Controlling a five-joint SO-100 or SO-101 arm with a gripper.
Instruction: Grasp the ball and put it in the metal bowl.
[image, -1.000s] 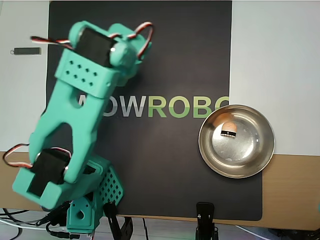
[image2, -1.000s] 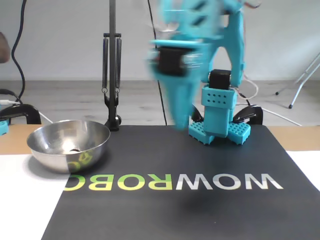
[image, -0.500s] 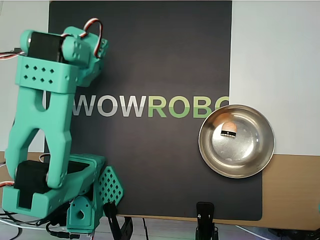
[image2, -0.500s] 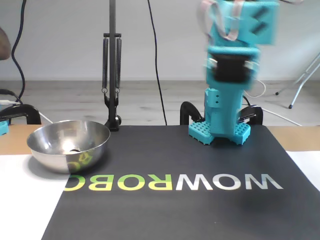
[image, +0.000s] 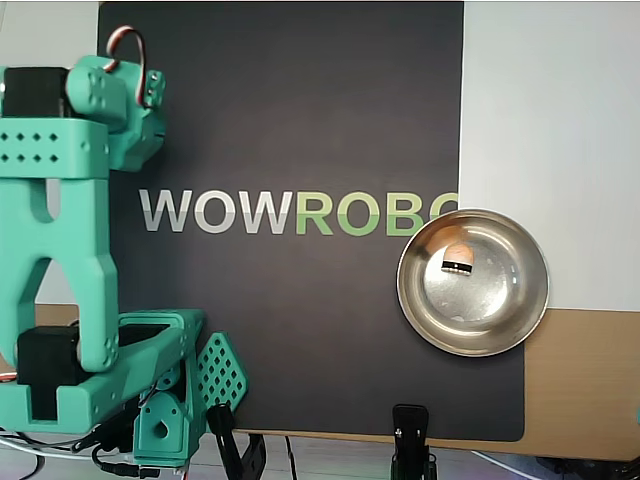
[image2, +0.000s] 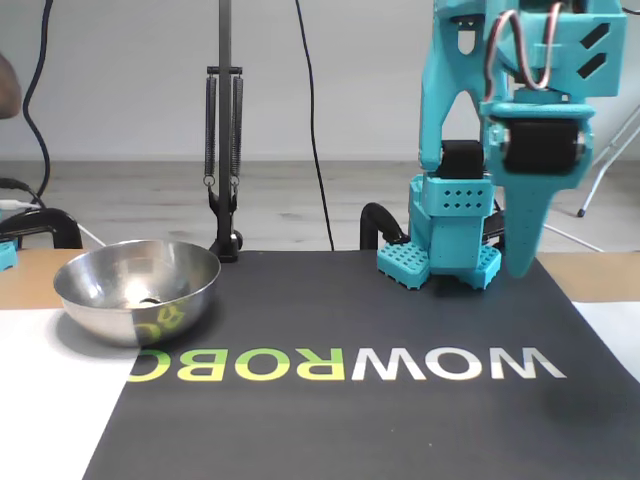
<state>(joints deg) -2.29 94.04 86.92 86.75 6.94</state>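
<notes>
The metal bowl (image: 505, 320) sits at the right edge of the black mat in the overhead view, and at the left (image2: 95, 280) in the fixed view. The small tan ball (image: 458, 249) lies inside it, near the far side of the bottom, with a black band across its lower side. From the fixed view the bowl's wall hides most of the ball. My teal gripper (image2: 521, 262) hangs pointing down over the opposite side of the mat, far from the bowl. Its fingers are together with nothing between them. In the overhead view the wrist (image: 105, 110) covers the gripper.
The black mat (image: 300, 100) carries WOWROBO lettering. My arm's base (image2: 440, 262) stands at the mat's edge. A black clamp (image: 410, 430) and a spring-arm stand (image2: 223, 130) sit along the same edge. White sheets and bare wood flank the mat.
The arm has swung away from the mat's middle, to the left in the overhead view and to the right in the fixed view. Bowl and ball have not moved.
</notes>
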